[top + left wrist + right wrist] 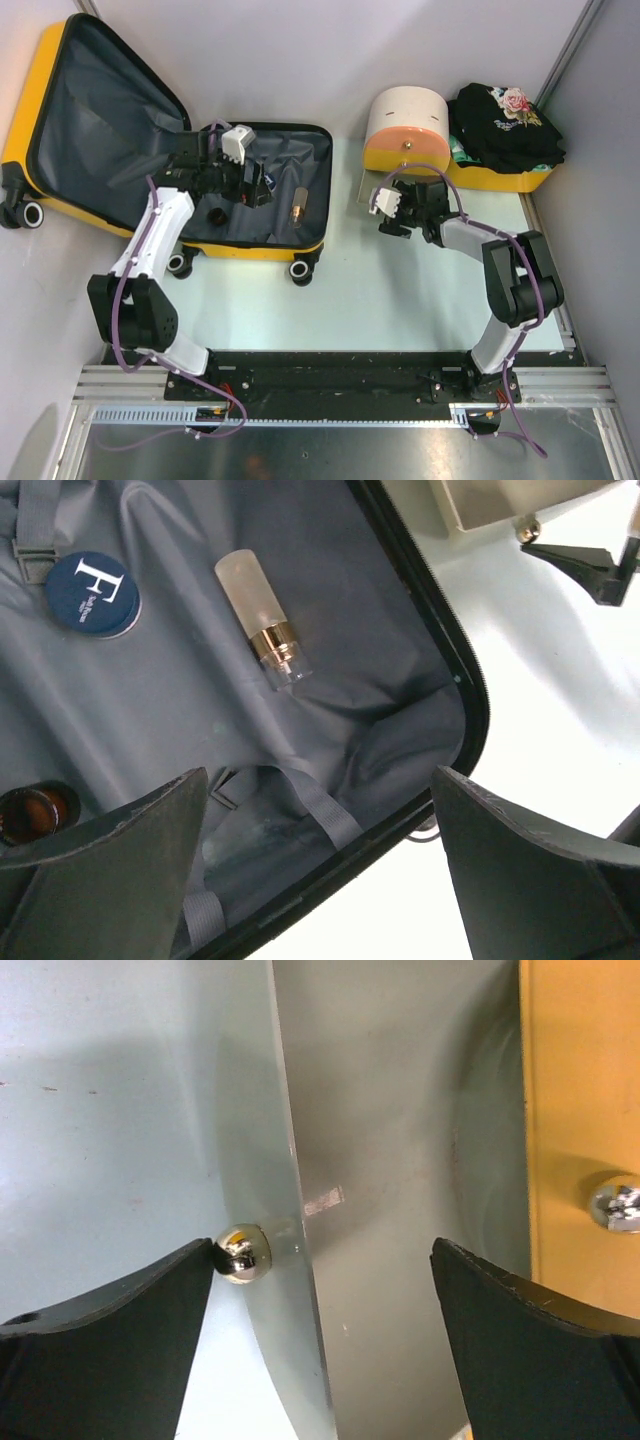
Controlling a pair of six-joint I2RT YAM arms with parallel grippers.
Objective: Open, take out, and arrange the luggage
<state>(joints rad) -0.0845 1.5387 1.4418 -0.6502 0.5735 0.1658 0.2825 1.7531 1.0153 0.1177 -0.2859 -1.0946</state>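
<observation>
The luggage lies open, its lid leaning against the left wall and its base showing dark grey lining. In the base lie a frosted bottle with a gold collar, a round blue tin marked F and a brown jar. My left gripper hovers open over the base, nothing between its fingers. My right gripper stands open around a clear drawer front, and its left finger touches the silver knob.
A cream-and-orange drawer cabinet stands at the back right, its orange face carrying a second knob. To its right a yellow bin holds black clothing. Walls close in on the left and right.
</observation>
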